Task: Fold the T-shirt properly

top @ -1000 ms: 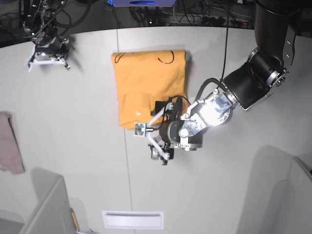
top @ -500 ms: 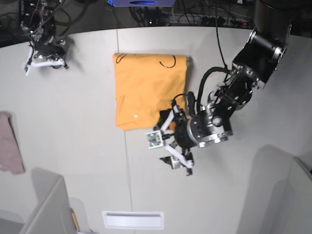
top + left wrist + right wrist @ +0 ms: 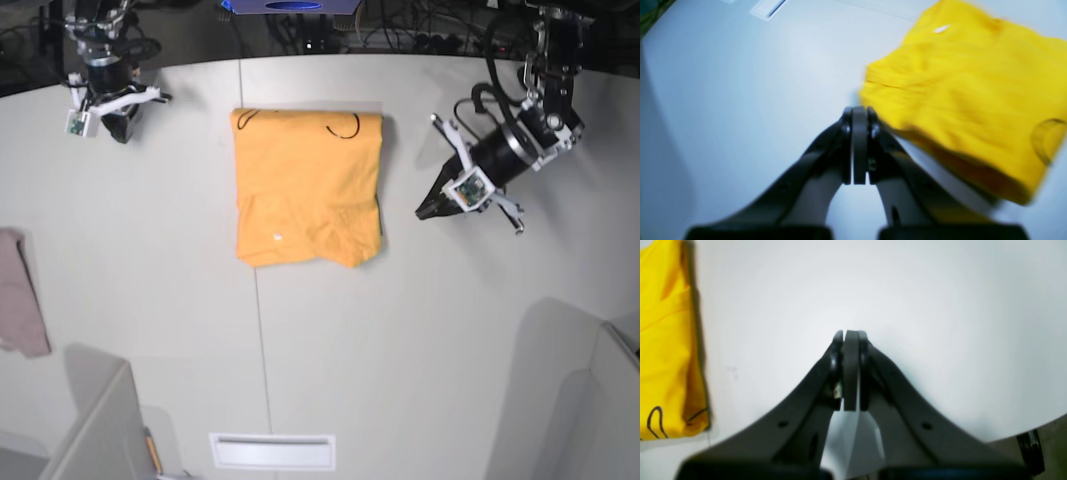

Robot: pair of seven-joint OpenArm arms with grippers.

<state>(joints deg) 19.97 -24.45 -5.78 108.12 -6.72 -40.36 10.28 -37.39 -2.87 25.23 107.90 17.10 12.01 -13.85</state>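
Note:
The orange-yellow T-shirt [image 3: 305,190] lies folded into a rectangle on the white table [image 3: 400,350], with a thin black curved mark near its far edge and a small white dot near its front edge. My left gripper [image 3: 425,211] hovers to the right of the shirt, apart from it, its jaws pressed together on nothing. In the left wrist view the gripper [image 3: 859,113] points at bare table beside the blurred T-shirt [image 3: 973,100]. My right gripper [image 3: 122,126] sits at the far left corner, shut and empty. In its own view the gripper [image 3: 850,335] is over bare table, with the T-shirt [image 3: 663,340] at the left edge.
A small pinkish-grey cloth [image 3: 20,295] lies at the table's left edge. A white slot [image 3: 272,450] is set in the table near the front. Grey panels [image 3: 90,430] stand at both front corners. Cables run behind the far edge.
My left arm has pulled away from the shirt's front right corner, up and to the right, and its jaws have shut. The shirt's front edge has settled flat. The right gripper shifted slightly.

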